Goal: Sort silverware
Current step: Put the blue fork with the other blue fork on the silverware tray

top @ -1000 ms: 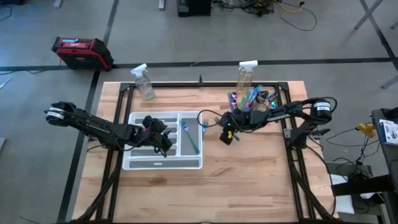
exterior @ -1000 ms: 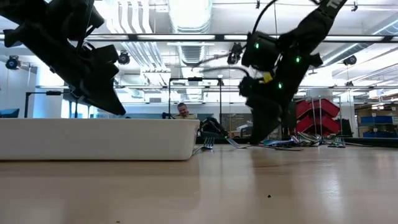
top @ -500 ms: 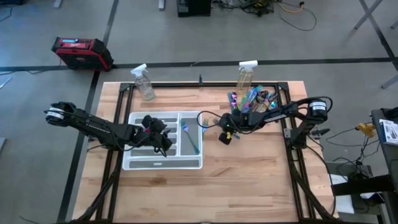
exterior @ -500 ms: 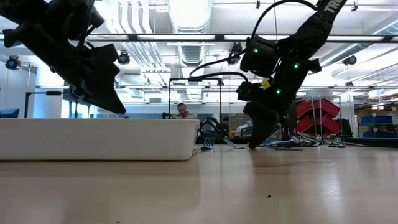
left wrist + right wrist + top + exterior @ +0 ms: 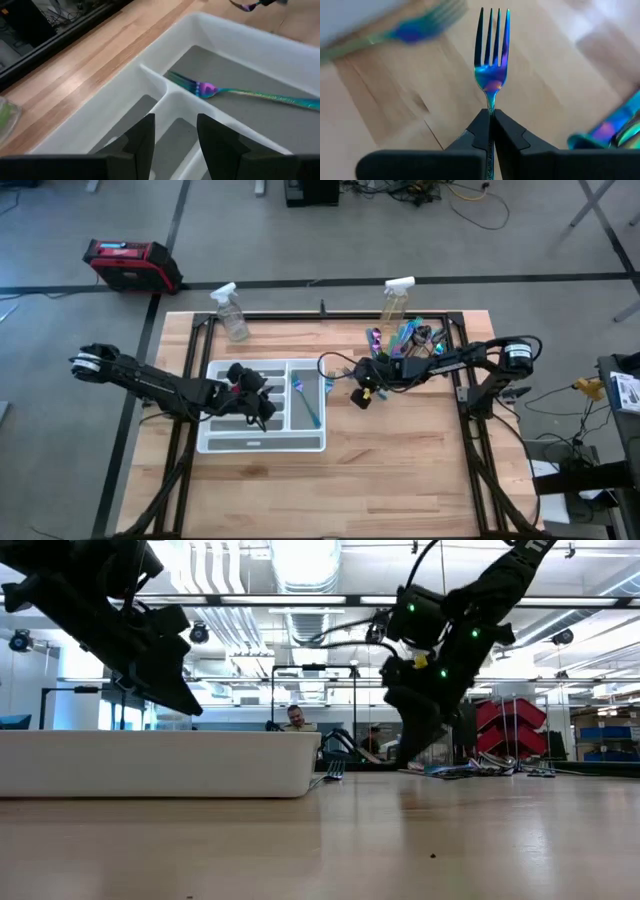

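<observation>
My right gripper (image 5: 491,116) is shut on an iridescent blue-purple fork (image 5: 491,55), right of the white divided tray (image 5: 262,442) and near the silverware pile (image 5: 405,338). In the low view it (image 5: 408,752) hangs just above the tabletop. My left gripper (image 5: 175,140) stands open over the tray's dividers and touches nothing. One teal fork (image 5: 240,92) lies flat in a tray compartment. Another fork (image 5: 335,772) lies on the table by the tray's right end. My right gripper pinches the fork's slim neck (image 5: 491,102), just behind the tines, between its two shut fingers. The fingers slant down toward the table and lie along the fork, whose tines (image 5: 492,27) stick out ahead of the fingertips. The handle runs back between the fingers.
Two clear spray bottles (image 5: 230,310) (image 5: 397,300) stand near the table's far edge. A black frame rail (image 5: 330,316) runs around the tabletop. The wood in front of the tray toward the near edge is bare.
In the low view my right gripper went down to the tabletop beside the tray and has since risen a little off it, carrying the fork. My left gripper has stayed over the tray.
</observation>
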Motion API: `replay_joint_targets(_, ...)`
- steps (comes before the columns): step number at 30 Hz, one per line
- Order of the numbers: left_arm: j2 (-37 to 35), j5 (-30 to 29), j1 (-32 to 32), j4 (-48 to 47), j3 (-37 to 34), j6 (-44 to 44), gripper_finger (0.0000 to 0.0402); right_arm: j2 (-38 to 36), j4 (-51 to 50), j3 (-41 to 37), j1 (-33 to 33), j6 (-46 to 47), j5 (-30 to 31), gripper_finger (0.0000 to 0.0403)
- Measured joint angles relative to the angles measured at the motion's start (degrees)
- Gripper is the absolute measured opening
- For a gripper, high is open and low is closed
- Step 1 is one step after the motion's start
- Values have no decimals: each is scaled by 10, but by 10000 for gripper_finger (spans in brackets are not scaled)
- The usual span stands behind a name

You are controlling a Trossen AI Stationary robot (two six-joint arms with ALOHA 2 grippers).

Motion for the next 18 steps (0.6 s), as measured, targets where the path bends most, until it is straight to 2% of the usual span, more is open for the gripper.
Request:
replay_joint_targets(8, -44, -2, 0, -22, 0, 13, 132, -2, -4, 37, 3, 59, -1, 1)
replay_joint_targets(15, -73, -35, 0, -59, 0, 13, 132, -1, -8, 101, 19, 86, -1, 0)
replay_joint_targets(18, -73, -43, 0, -63, 0, 13, 132, 12, 23, 127, 35, 102, 0, 0)
